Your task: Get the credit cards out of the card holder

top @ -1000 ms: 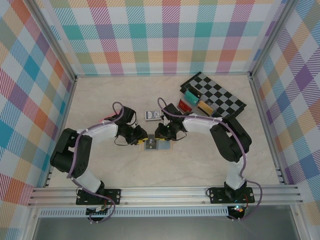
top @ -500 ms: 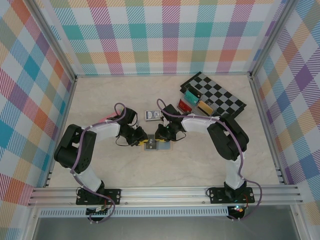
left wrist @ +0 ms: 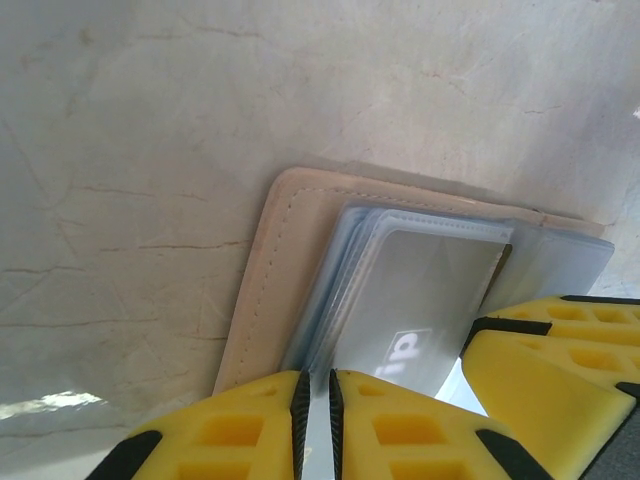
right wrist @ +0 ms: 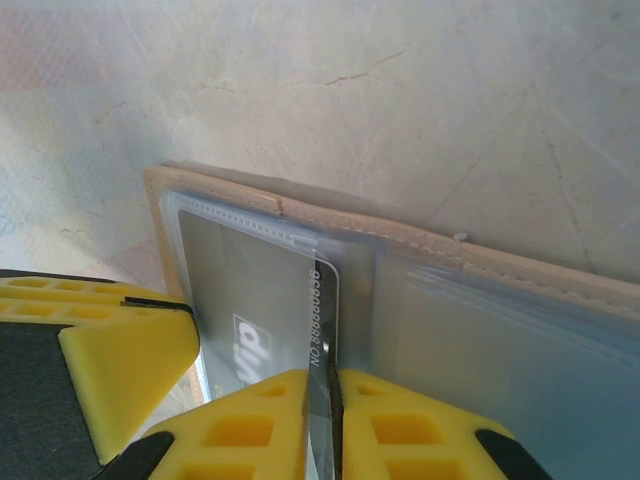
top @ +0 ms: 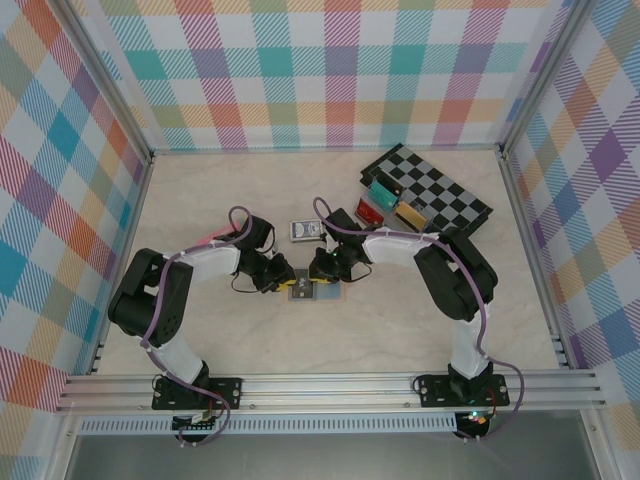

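Note:
The tan card holder [top: 303, 291] lies open on the table between my two grippers, its clear sleeves facing up. In the left wrist view its stitched tan edge [left wrist: 262, 270] frames the sleeves, and a grey credit card [left wrist: 420, 300] sits in one. My left gripper [left wrist: 318, 385] [top: 285, 283] is shut on the edge of a clear sleeve. In the right wrist view my right gripper [right wrist: 327, 385] [top: 318, 278] is shut on the edge of the grey credit card [right wrist: 250, 290], which is partly out of its sleeve. The tan rim [right wrist: 420, 240] runs behind it.
A playing-card pack [top: 304, 231] lies just behind the holder. A chessboard [top: 445, 190] sits at the back right, with a clear rack of coloured cards [top: 390, 207] on its near edge. Something flat and pinkish [top: 206, 239] peeks out beside my left forearm.
Both grippers have narrowed onto the holder and card. The left arm's elbow shifted slightly, uncovering the pinkish thing. The holder has stayed put.

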`<state>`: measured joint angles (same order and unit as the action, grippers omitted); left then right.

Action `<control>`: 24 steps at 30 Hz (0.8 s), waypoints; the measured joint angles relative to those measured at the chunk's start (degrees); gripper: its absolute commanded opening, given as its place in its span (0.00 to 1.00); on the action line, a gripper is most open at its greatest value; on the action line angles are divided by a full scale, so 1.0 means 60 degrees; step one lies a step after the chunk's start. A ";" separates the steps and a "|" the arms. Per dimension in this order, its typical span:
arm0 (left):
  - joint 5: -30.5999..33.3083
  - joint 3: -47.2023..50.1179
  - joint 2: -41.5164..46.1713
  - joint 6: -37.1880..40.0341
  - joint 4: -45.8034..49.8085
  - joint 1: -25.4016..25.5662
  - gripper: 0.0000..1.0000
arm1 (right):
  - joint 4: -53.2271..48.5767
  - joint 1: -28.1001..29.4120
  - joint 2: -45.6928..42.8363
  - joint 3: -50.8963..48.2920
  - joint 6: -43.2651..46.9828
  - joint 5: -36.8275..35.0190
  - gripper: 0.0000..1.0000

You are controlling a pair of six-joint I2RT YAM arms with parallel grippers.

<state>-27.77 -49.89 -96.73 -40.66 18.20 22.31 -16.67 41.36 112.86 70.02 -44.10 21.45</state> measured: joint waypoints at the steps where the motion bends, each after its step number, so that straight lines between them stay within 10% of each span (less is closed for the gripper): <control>1: 0.0000 0.0004 0.0004 0.0000 -0.0007 0.0000 0.17 | -0.0033 0.0000 0.0004 0.0000 0.0004 -0.0033 0.14; 24: -0.0015 0.0044 -0.0011 0.0029 -0.0062 0.0000 0.17 | 0.0146 -0.0127 0.0295 0.0131 0.0164 0.0557 0.15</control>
<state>-27.86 -49.63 -96.79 -40.49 17.82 22.31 -15.79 40.60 114.63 70.81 -43.11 24.80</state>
